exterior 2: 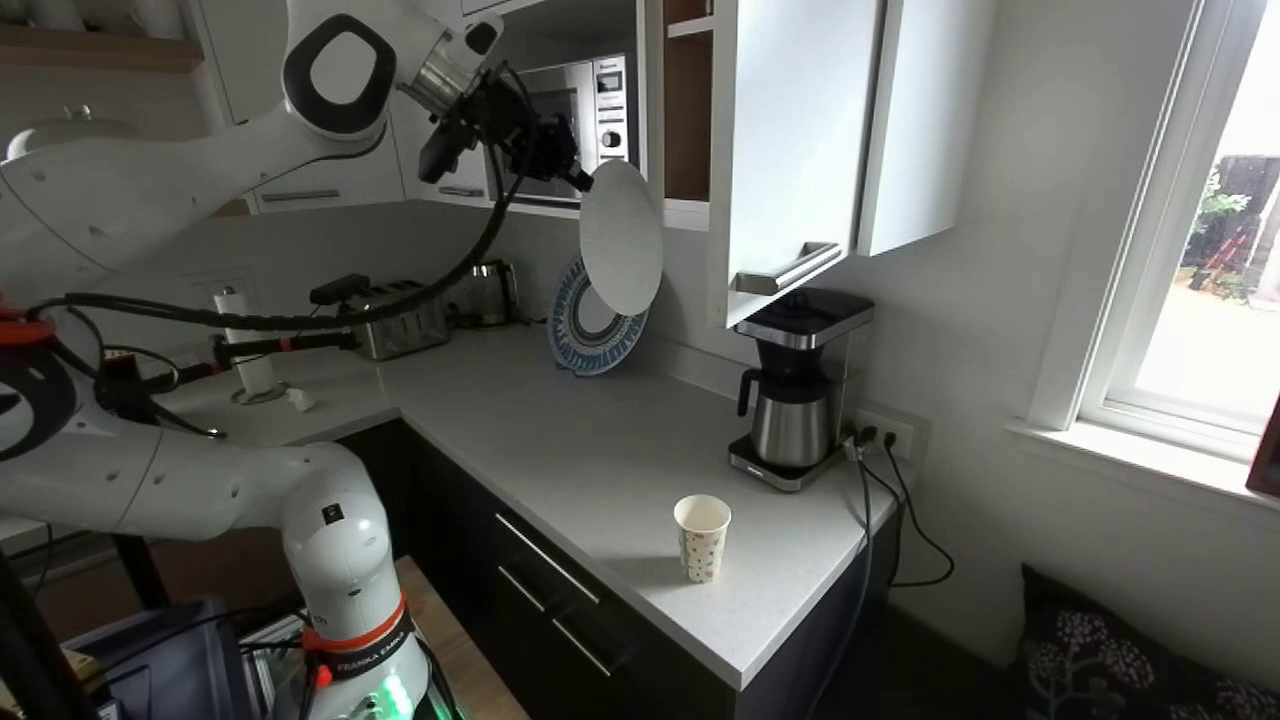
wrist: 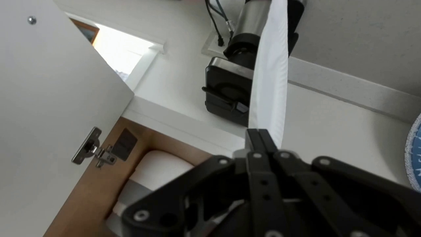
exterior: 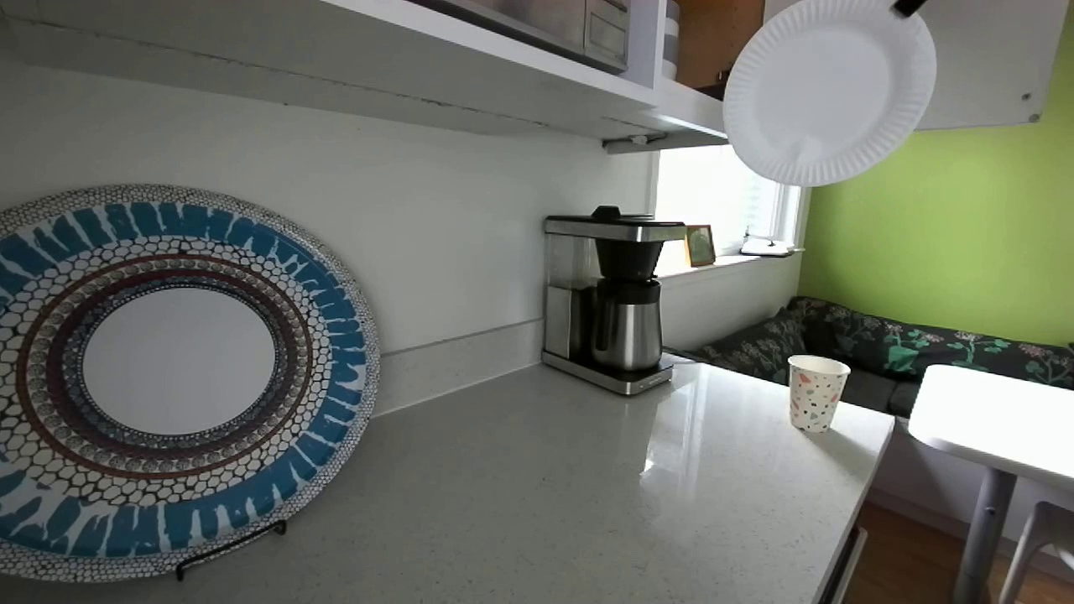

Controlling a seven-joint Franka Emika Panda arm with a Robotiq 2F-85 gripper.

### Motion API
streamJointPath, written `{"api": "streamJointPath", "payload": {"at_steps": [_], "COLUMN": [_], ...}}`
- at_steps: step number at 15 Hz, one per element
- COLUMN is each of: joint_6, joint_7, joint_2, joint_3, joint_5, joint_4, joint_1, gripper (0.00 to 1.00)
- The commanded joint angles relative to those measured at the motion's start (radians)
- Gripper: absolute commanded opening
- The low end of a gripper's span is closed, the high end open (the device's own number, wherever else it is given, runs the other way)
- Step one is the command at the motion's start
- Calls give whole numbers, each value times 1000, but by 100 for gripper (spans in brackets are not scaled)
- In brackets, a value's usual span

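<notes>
From left in an exterior view, a robot hand (exterior 2: 583,182) pinches a white paper plate (exterior 2: 621,240) by its rim, likely because the edge is thin, higher than the desk (exterior 2: 560,440). Round, with no single long axis, it hangs near upright, downward from the grip. At right stand a patterned cup (exterior 2: 703,545) and coffee maker (exterior 2: 793,420).

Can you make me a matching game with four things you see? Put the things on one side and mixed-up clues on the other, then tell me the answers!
Things
1. paper plate
2. cup
3. coffee maker
4. big round disc

Clues
A. black and silver
B. gripped by the pincer
C. has a wide blue ring
D. pale, with little orange patches

Right pairs: 1-B, 2-D, 3-A, 4-C
</notes>
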Motion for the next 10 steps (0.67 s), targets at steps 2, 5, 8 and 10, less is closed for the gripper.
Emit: {"api": "streamJointPath", "payload": {"at_steps": [2, 5, 8, 10], "joint_6": [60, 157, 247, 297], "joint_7": [25, 49, 83, 116], "joint_2": [36, 65, 107, 140], "joint_3": [12, 13, 12, 13], "joint_5": [-50, -44, -22, -7], "joint_4": [89, 119, 140, 149], "joint_1": [23, 22, 25, 26], "gripper": [0, 0, 0, 0]}}
